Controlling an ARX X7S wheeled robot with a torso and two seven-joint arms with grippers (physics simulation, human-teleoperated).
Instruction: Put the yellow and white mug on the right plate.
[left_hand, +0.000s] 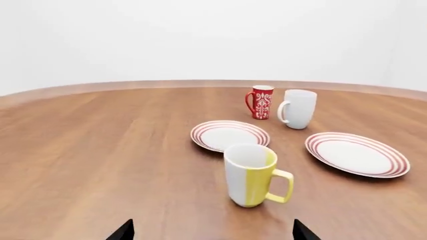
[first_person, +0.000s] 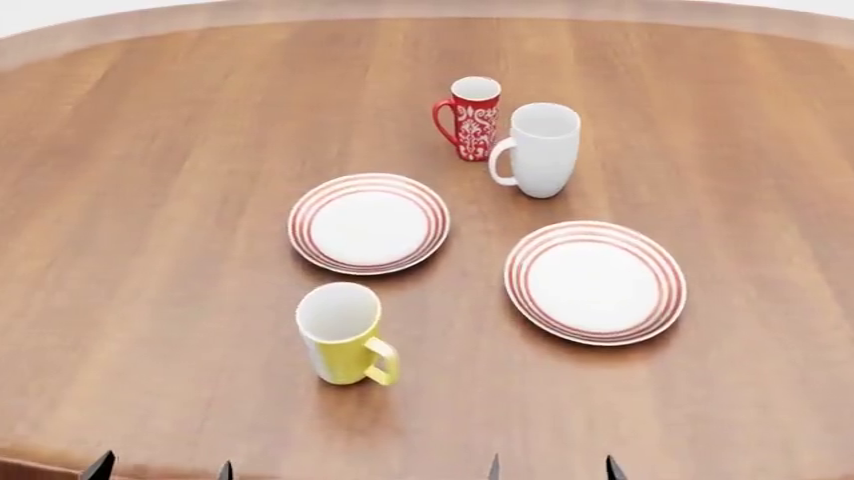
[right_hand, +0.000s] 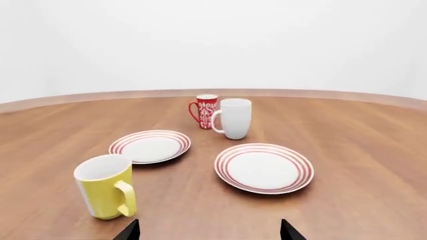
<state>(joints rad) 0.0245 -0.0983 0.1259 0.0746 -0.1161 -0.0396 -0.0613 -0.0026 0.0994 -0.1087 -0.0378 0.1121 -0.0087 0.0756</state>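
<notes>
Both grippers sit nearest, at the head view's 6 o'clock edge: left gripper (first_person: 160, 468) and right gripper (first_person: 551, 466), only dark fingertips showing. Tips on each are spread wide, nothing between them, nothing held. Yellow and white mug (first_person: 342, 334) next, upright on the wooden table (first_person: 147, 200), about 7 o'clock of centre, handle toward the robot and to the right, untouched. Right plate (first_person: 595, 283) at 3 o'clock of that mug, well apart, bare. Left plate (first_person: 368, 223) at 12 o'clock of the mug, near, not touching. Farthest: white mug (first_person: 539, 149) and red patterned mug (first_person: 470, 118), just beside each other, at 12 o'clock of the right plate.
</notes>
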